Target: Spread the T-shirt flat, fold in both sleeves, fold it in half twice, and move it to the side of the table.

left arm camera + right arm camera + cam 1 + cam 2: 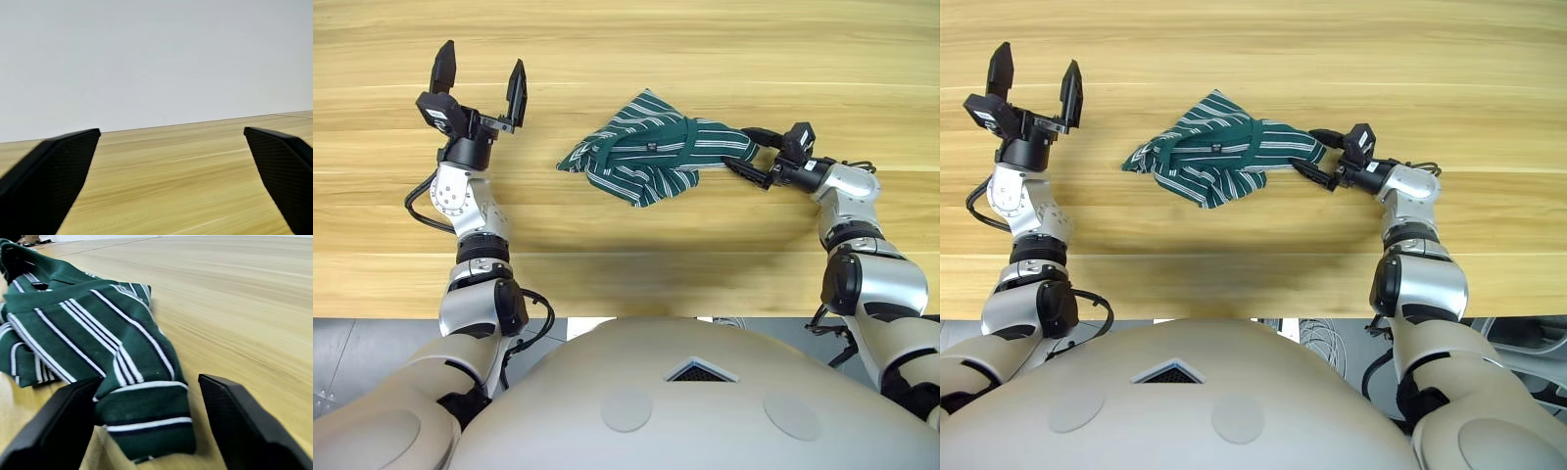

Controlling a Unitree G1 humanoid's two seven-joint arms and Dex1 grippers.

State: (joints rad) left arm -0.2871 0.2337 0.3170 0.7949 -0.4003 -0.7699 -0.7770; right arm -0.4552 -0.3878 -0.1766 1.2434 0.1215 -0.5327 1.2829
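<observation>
T-shirt (646,147) lies bunched mid-way across the table (705,49); right gripper (736,147), fingers parted, straddles a sleeve end, seemingly to pinch it; left gripper (481,57) hovers wide open, empty.

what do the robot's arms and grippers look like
The left arm and right arm have silver-grey rounded shells with black joint bands. The left gripper and right gripper are black, each with two flat tapering fingers. A black cable loops by the left wrist.
</observation>
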